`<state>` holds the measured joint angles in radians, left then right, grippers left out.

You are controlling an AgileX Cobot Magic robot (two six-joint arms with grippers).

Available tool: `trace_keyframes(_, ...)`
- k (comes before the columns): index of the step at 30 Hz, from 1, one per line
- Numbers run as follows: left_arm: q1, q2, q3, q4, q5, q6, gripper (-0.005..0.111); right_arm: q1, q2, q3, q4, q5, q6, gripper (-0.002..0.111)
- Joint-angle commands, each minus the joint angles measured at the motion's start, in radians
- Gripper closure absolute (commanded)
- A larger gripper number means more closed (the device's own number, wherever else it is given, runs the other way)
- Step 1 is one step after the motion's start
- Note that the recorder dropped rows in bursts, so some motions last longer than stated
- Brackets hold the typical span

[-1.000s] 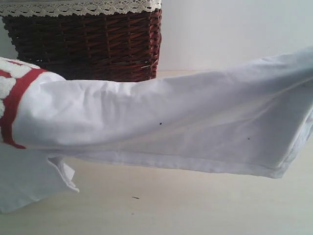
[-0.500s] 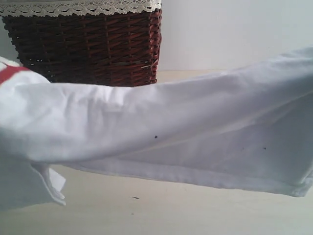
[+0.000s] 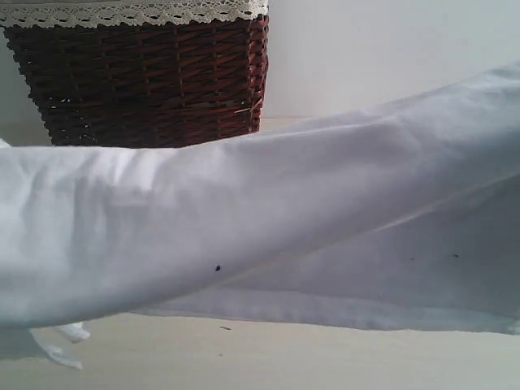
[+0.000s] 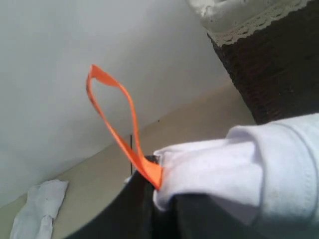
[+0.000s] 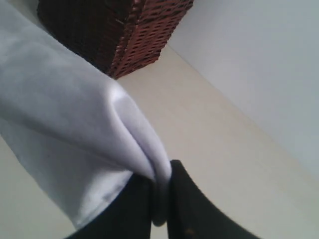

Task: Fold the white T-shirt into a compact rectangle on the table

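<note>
Stretching across the exterior view, the white T-shirt (image 3: 268, 219) is held up off the bench (image 3: 284, 357), its lower hem hanging near the pale surface. Fabric beside the orange tag (image 4: 124, 129) is pinched by the closed left fingers (image 4: 134, 219); a folded edge is clamped by the closed right fingers (image 5: 129, 214). Bare bench is seen beside the wicker basket (image 3: 154, 81), against the pale wall (image 3: 390, 49).
</note>
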<state>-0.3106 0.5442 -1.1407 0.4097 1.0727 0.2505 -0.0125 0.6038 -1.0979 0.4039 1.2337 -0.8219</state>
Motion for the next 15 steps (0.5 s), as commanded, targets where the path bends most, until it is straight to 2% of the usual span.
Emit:
trace_keyframes(1, 0.002, -0.067, -0.031, -0.011, -0.007, 0.003, 0.107, 0.001, -0.054, -0.028, 0.031, -0.013, 0.026, 0.108)
trace_keyframes(7, 0.002, -0.078, 0.004, -0.101, 0.052, 0.003, 0.107, 0.001, -0.076, 0.025, 0.033, -0.013, 0.089, 0.108)
trace_keyframes(11, 0.002, -0.048, 0.145, -0.167, 0.054, 0.003, 0.107, 0.001, -0.078, 0.167, 0.015, -0.013, 0.090, 0.108)
trace_keyframes(15, 0.002, 0.010, 0.305, -0.139, -0.009, 0.014, 0.107, 0.001, -0.027, 0.334, -0.121, -0.013, 0.065, 0.108)
